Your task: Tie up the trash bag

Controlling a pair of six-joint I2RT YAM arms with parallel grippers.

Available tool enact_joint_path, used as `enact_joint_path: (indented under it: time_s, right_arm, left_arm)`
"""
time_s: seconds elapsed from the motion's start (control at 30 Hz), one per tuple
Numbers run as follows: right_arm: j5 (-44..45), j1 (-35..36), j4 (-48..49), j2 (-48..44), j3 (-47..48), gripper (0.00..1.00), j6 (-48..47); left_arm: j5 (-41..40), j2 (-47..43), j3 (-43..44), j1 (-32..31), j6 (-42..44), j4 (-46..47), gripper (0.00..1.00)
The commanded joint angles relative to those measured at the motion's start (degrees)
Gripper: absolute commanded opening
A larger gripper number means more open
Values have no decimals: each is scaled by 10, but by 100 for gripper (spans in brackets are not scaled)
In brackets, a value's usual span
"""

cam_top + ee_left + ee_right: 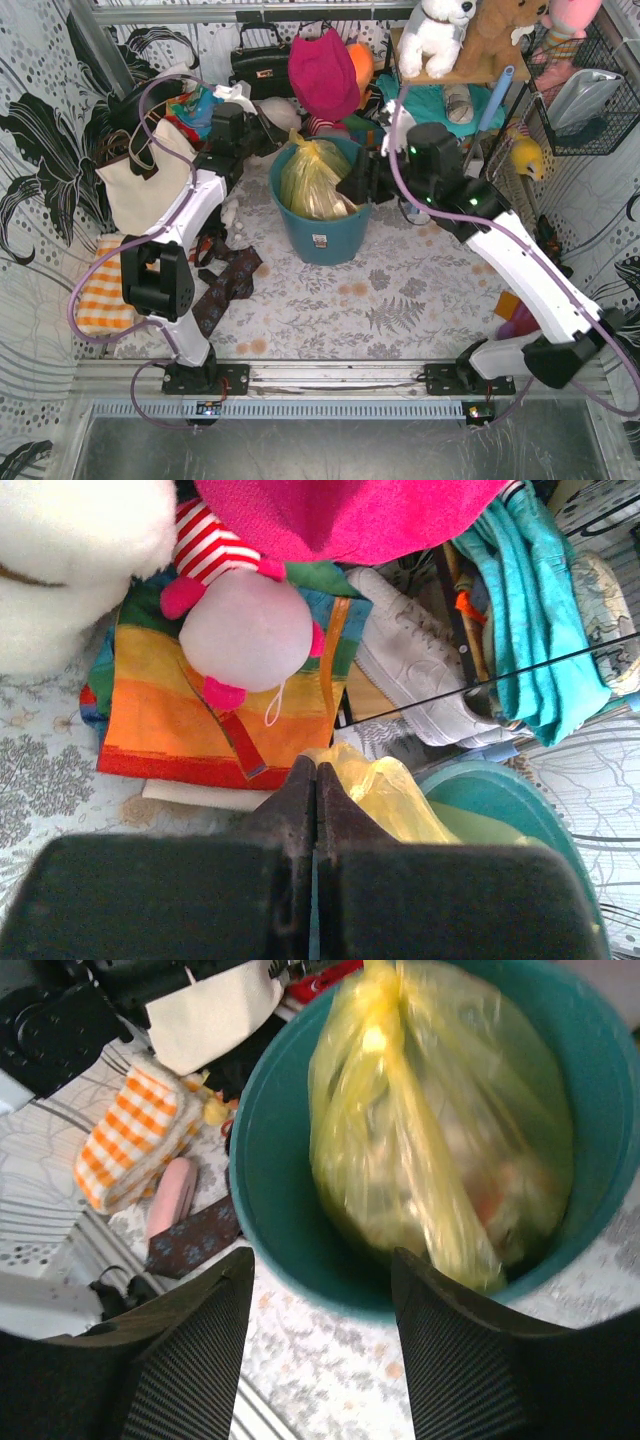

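The yellow trash bag (pixel 312 178) sits in a teal bucket (pixel 322 235), its top gathered to a point. In the right wrist view the trash bag (pixel 440 1130) fills the bucket (pixel 285 1210), blurred. My right gripper (pixel 322 1260) is open over the bucket's near rim with nothing between its fingers; from above, this right gripper (pixel 358 182) is at the bucket's right edge. My left gripper (pixel 316 770) is shut. Yellow plastic (pixel 385 795) lies against its right finger, and none shows between the jaws. From above, that left gripper (pixel 268 135) is by the bucket's far left rim.
A cream tote bag (pixel 150 185) and an orange checked cloth (pixel 100 290) lie at the left, a dark tie (pixel 225 285) near the left arm. Behind the bucket are a black handbag (pixel 260 62), a pink hat (pixel 325 72), a white shoe (pixel 420 685) and plush toys (pixel 436 35).
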Motion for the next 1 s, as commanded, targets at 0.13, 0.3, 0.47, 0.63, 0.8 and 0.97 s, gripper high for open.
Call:
enact_joint_path:
  time_s: [0.13,0.3,0.47,0.63,0.8,0.97]
  right_arm:
    - [17,-1,-90,152,162,62,-136]
    - [18,-12,-112,207,191,62,-160]
    - [7,-22,-110,234,169,58,-165]
    - [0,-23,-93,241,140,48,-159]
    - [-11,-24,-86,251,134,49,-160]
    - [-6,-24,-100,254,143,9,-153]
  left_arm:
    - [11,13,44,2,8,23,0]
    - [17,11,49,2,8,25,0]
    - [17,4,48,2,8,27,0]
    - [20,1,49,2,6,30,0]
    - [22,-3,48,2,5,32,0]
    - [22,-10,50,2,5,34,0]
